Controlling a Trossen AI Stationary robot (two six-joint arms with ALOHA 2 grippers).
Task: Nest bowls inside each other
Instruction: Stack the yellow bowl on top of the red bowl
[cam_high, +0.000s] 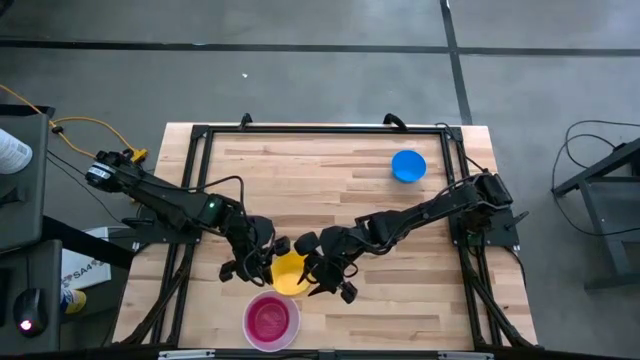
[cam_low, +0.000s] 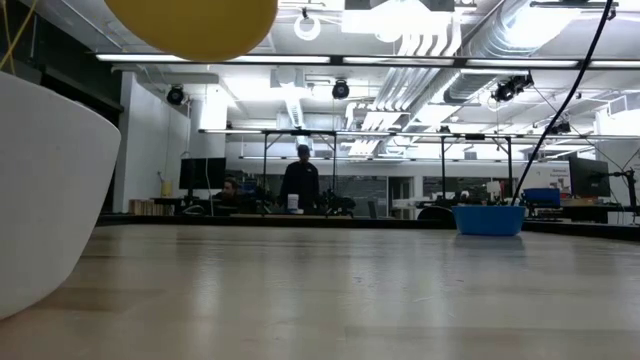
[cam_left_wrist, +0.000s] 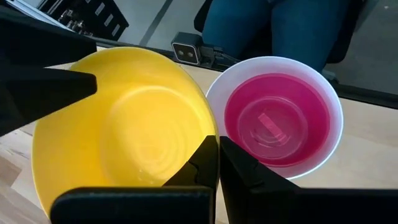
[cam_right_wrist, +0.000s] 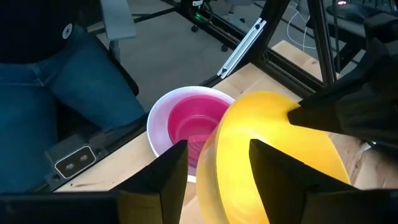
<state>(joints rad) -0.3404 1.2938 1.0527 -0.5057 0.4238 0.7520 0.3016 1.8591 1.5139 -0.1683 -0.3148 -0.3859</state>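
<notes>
Overhead, left end effector (cam_high: 262, 262) grips yellow bowl (cam_high: 288, 274) above wooden table (cam_high: 330, 180); right end effector (cam_high: 328, 275) open.

A yellow bowl (cam_high: 288, 272) showed at lower centre of the high view, between two black grippers. Below it sat a white bowl (cam_high: 271, 321) with a pink-red bowl (cam_high: 270, 318) inside. A blue bowl (cam_high: 408, 166) lay upper right on the pale striped wooden table (cam_high: 330, 190).

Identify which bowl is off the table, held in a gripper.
The yellow bowl: the left gripper pinches its rim in mid-air. The blue bowl and the white bowl holding the pink one rest on the table.
</notes>
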